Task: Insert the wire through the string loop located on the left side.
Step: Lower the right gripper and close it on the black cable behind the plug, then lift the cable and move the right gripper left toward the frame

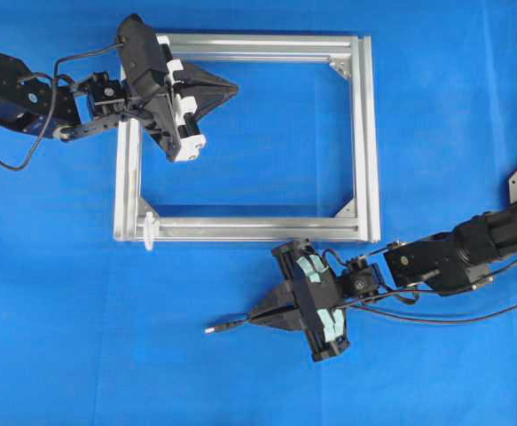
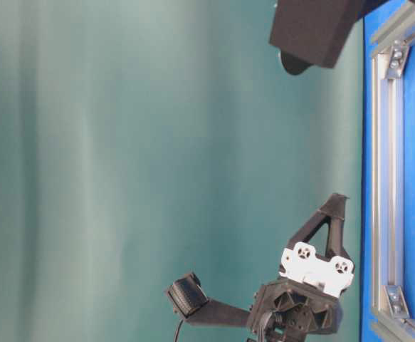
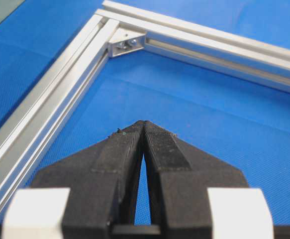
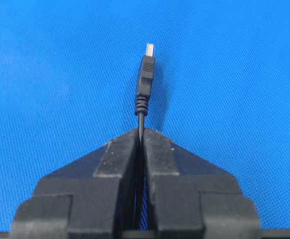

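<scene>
Gripping thin blk wire (image 4: 145, 82), silvery tip: R claw (image 4: 141, 134); L claw (image 3: 144, 124) clenched empty.

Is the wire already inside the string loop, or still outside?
Outside. The wire lies below the frame, pinched just behind the plug by the right hand; the string loop sits apart.

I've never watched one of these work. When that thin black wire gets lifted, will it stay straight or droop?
Probably droop behind the grip, though no wire shows there. The short end ahead of the right tool, ending in the plug, looks straight, so likely stiff enough to aim. It seems light.
</scene>
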Controlling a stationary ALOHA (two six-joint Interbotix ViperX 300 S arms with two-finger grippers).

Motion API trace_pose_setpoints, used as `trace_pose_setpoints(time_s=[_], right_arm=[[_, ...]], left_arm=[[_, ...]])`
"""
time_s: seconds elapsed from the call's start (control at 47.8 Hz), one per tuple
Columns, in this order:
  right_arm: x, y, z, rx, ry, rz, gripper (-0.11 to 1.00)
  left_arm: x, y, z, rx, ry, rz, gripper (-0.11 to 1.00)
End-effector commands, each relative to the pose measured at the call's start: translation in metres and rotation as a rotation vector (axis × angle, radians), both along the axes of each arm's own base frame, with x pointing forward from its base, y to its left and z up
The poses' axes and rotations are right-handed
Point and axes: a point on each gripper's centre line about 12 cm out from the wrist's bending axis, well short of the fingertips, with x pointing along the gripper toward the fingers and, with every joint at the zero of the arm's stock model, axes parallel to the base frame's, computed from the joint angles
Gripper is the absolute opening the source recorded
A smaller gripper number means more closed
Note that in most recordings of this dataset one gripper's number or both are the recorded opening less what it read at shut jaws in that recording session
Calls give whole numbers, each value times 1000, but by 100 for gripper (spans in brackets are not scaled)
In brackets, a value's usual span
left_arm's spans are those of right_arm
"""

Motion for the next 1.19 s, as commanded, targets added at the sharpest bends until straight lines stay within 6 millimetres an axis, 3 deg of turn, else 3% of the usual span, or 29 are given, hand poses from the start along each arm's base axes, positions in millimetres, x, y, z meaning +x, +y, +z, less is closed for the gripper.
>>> trace_pose_setpoints(time_s=[0.0,0.251,0.69,1.172], right_arm=[[5,2,12,11,-40,3,0],[3,2,21,17,-44,3,0],[-8,2,79,5,-58,10,0],[-8,2,79,4,-51,8,0]], left_arm=[[2,0,16,15,-47,-4,0],[2,-1,16,15,-45,-5,0],[2,-3,15,13,-38,-12,0],[2,-3,15,13,-38,-12,0]])
